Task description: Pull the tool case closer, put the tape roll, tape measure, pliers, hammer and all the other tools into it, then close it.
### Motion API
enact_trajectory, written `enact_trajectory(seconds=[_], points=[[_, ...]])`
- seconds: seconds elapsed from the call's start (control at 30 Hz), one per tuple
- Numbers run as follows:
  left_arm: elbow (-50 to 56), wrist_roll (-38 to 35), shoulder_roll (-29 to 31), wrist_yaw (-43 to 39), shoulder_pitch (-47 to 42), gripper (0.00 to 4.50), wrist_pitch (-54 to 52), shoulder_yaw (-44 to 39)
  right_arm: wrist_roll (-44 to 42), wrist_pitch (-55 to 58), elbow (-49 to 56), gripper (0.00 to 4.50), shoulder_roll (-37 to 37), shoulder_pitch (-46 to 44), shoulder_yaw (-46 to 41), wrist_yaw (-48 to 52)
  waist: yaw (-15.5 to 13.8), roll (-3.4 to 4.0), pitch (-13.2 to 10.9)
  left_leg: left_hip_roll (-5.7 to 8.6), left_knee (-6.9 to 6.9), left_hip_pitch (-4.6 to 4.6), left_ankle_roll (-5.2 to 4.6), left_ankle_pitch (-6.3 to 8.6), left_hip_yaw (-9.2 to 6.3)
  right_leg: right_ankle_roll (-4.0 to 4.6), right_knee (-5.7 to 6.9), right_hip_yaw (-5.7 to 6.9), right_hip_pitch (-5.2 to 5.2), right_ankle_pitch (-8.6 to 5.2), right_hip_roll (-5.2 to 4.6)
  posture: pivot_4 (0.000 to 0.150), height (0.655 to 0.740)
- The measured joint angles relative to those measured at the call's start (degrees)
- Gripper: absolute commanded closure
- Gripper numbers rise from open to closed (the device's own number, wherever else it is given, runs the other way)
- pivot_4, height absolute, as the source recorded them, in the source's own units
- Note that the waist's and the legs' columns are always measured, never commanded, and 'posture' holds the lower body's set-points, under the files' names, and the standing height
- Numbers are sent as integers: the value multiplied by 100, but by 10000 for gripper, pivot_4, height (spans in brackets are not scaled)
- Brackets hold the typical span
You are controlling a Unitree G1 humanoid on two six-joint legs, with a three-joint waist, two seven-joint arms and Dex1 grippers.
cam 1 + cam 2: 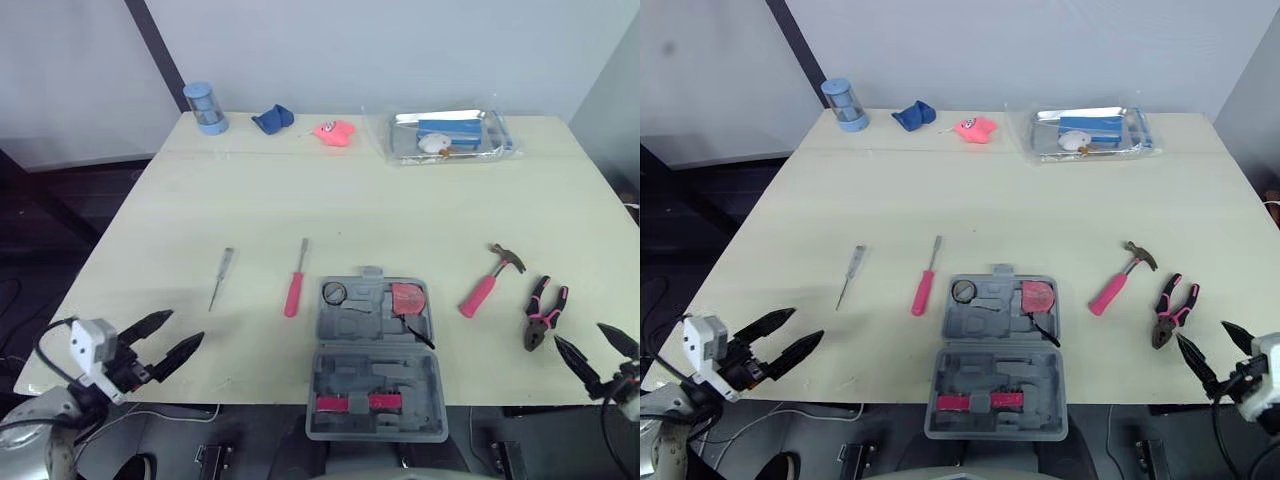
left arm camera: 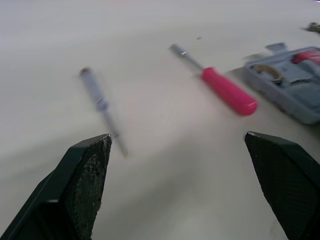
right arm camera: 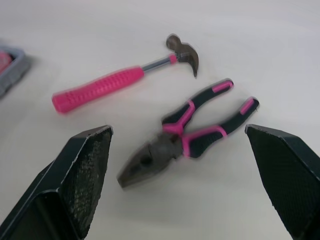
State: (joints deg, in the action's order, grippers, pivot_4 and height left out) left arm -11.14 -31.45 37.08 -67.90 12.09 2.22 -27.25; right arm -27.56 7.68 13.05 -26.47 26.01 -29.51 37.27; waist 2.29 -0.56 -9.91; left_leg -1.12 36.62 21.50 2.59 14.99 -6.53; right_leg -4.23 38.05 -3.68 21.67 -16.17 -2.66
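At the near left edge of the bench (image 1: 400,200), the left hand (image 1: 186,326) gapes wide, empty. Rightward lie a clear-handled screwdriver (image 1: 221,278), a pink screwdriver (image 1: 294,282), the open tool case (image 1: 321,332) near centre, the hammer (image 1: 489,282), and the pliers (image 1: 543,314). The right hand (image 1: 578,335) is likewise spread, empty.

Case (image 1: 377,370) lies open at lower centre of frame, on the table's (image 1: 300,200) near edge. Screwdriver (image 1: 293,291) lies just left of it, small screwdriver (image 1: 220,278) farther left. Hammer (image 1: 487,283) lies right of the case, pliers (image 1: 543,315) right of the hammer. Jar (image 1: 205,107) upper left, tray (image 1: 450,135) upper right.
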Motion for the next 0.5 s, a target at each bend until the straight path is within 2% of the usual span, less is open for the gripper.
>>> enact_trajectory(seconds=[0.23,0.5], points=[[641,20,269,-372,-304,0,-37,495,359,715,879,281,516,-168,621,-1202,0,4,0,-1,0,1,0,0,1,0,0,0,2,0,0,1500,7400],[1035,25,427,-741,-584,0,-142,966,752,1150,1094,281,885,-272,854,-2041,2,4,0,-1,-2,1,0,0,-1,1,1,2,4,0,1,1500,7400]])
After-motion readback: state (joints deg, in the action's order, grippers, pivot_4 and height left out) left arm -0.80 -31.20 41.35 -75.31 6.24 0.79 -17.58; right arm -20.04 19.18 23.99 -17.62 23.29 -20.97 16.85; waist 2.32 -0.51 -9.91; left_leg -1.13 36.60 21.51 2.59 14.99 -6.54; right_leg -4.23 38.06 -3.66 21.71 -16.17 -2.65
